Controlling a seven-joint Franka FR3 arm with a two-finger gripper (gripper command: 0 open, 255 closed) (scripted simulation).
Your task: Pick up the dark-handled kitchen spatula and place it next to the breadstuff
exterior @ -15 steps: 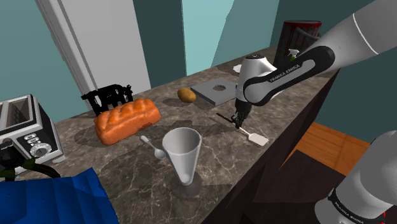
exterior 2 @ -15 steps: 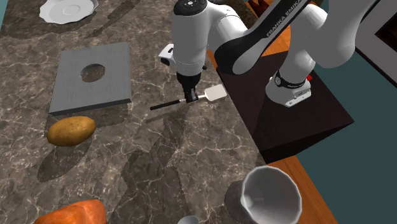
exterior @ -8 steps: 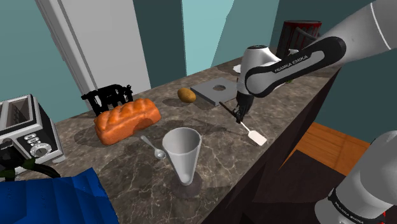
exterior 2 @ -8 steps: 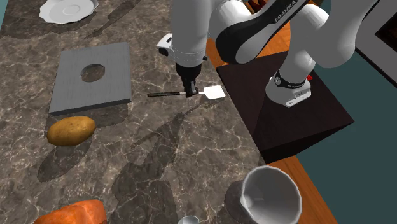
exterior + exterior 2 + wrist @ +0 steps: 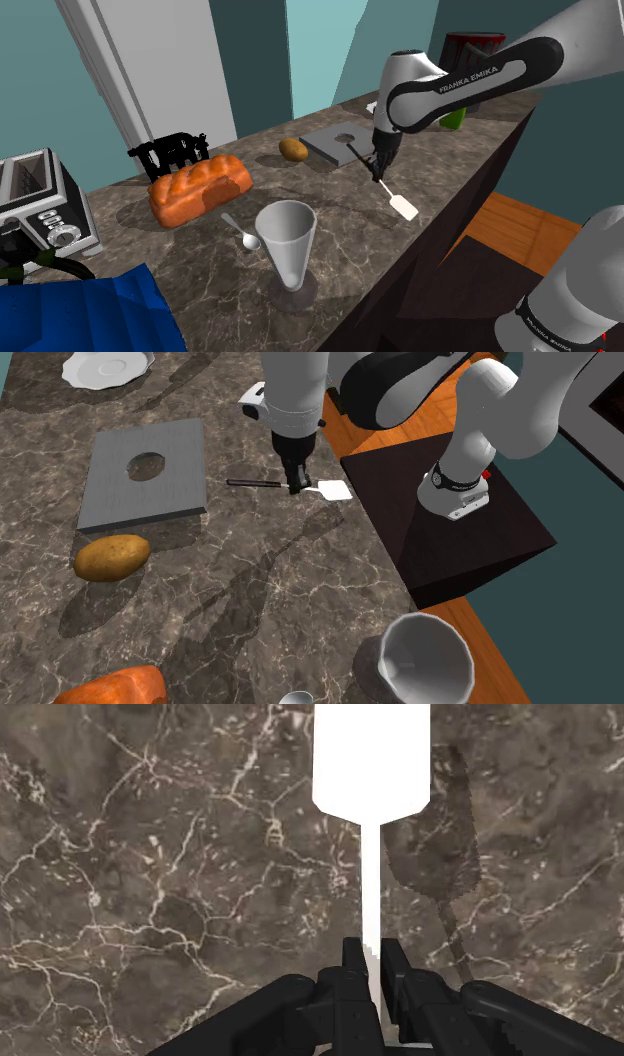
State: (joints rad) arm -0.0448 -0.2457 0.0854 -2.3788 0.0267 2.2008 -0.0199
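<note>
While the dark-handled spatula (image 5: 388,190) hangs clear of the marble countertop (image 5: 345,235), its shadow lying apart from it in the wrist view, the pick-up is judged done and the carry is the step in hand.

- Gripper (image 5: 378,172): points down, black fingers drawn narrow and clasping the spatula's thin neck, between dark handle and white blade.
- Spatula: above the counter near its front edge. Handle end reaches toward the grey slab with a round hole (image 5: 338,141), blade toward the edge. Well apart from the loaf.
- Bread loaf (image 5: 200,187): orange-brown, lying on the counter toward the shoulder view's left.
- Intervening items: potato (image 5: 293,150), white conical cup (image 5: 286,238), spoon (image 5: 241,231).
- Next move, as judged: travel toward the shoulder view's left, high enough to pass potato and cup. Then lower onto bare marble just beside the loaf and part the fingers.
- Caution: a slim neck may swivel in the grip.
</note>
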